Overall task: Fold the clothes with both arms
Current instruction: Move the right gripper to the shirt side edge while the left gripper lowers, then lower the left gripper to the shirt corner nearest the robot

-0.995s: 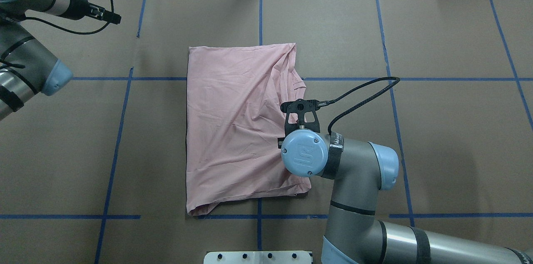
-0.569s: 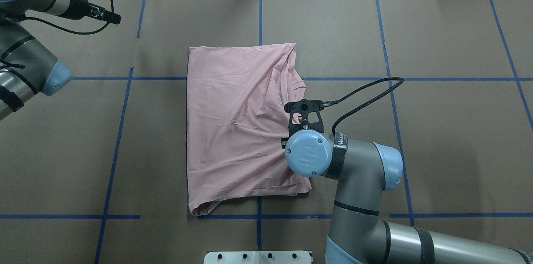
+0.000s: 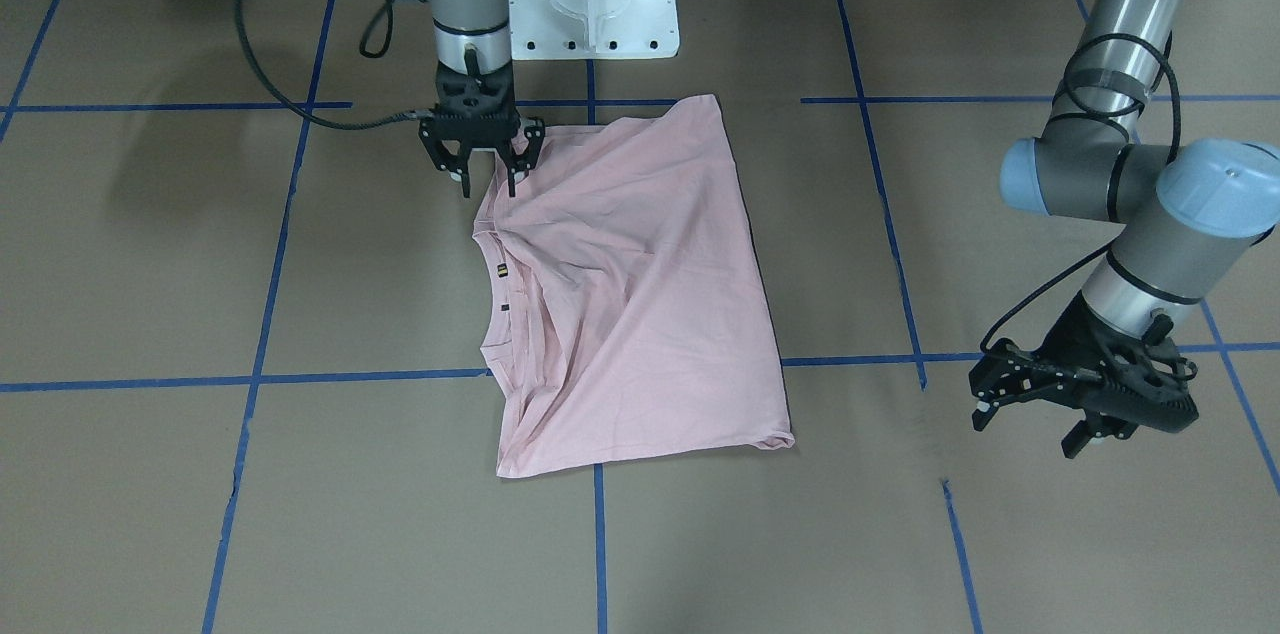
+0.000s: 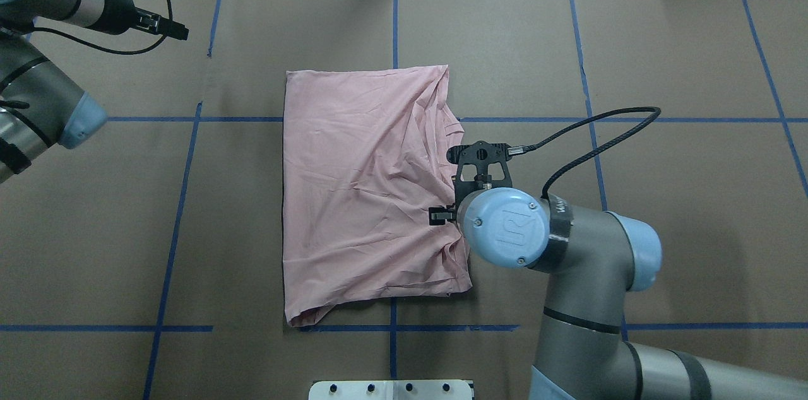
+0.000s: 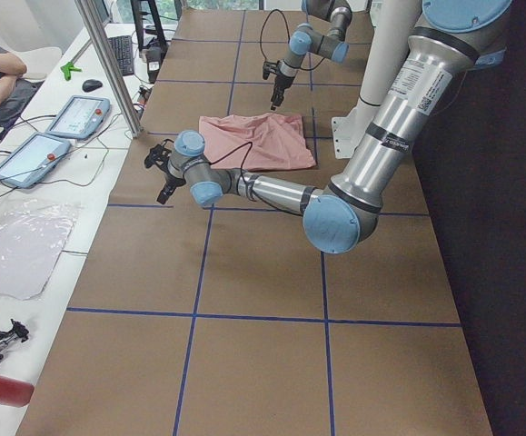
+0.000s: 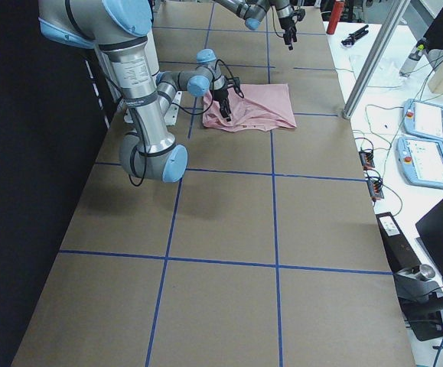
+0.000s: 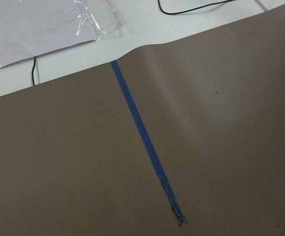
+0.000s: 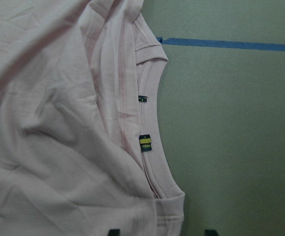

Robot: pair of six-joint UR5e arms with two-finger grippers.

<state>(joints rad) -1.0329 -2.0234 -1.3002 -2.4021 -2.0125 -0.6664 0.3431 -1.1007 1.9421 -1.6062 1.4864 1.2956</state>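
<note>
Plainly, the right gripper [image 3: 490, 180] has its jaws spread apart and clasps nothing; its fingertips [image 8: 113, 231] sit on either side of the T-shirt [image 4: 360, 198] edge, one over the cloth, one over bare table [image 4: 631, 40]. Just beyond lies the neckline with its small dark tag [image 8: 144, 142]. The shirt rests mid-table as a rumpled rectangle, plain side up, creases fanning from that right-hand edge. Well apart, above bare paper beside a blue tape line [image 7: 142, 132], the left gripper [image 3: 1030, 419] hangs with jaws seemingly parted and empty. I judge a further fold is being set up: the right jaws must drop and pinch all layers at the edge, and the left arm must travel in to take a matching hold.
</note>
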